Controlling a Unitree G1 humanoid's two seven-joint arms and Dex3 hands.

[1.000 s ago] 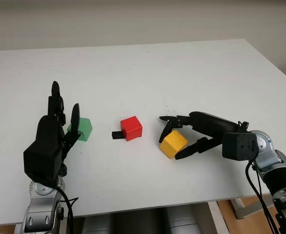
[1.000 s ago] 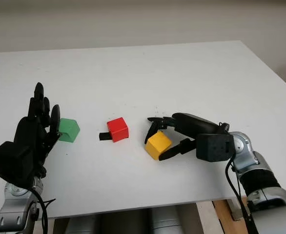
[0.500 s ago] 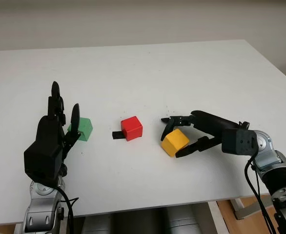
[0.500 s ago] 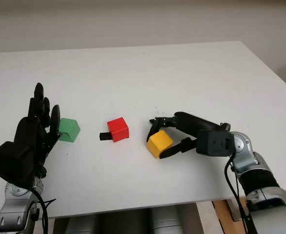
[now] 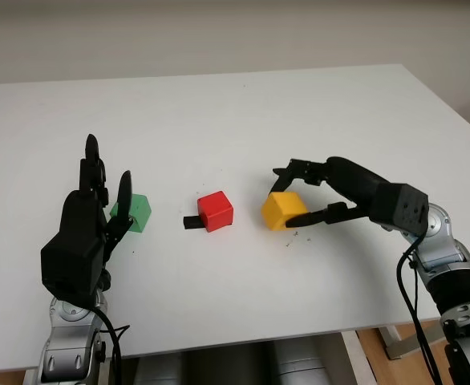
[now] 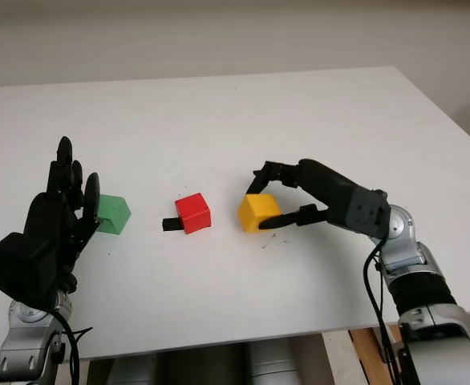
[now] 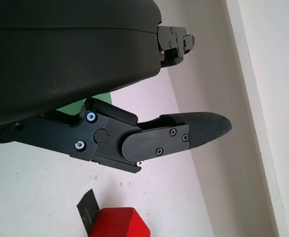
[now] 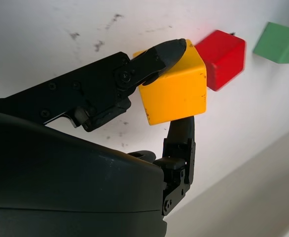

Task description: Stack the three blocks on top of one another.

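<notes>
Now my right hand (image 5: 303, 196) pinches yellow block (image 5: 281, 210) by fingertips near red block (image 5: 216, 210); shallow grip, could slip. Left hand (image 5: 87, 233) open beside green block (image 5: 136, 212).

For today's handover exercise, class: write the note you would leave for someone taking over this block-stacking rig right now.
Right hand: shut on the yellow block, holding it above the white table, just right of the red block.
Left hand: open, raised over the table's near left, beside the green block.
Blocks: red sits at the centre with a small black piece against its left side; green sits alone to its left.
Done: yellow is picked up. Nothing is stacked yet.
Left: place yellow on another block, probably red, then add the third on top.
</notes>
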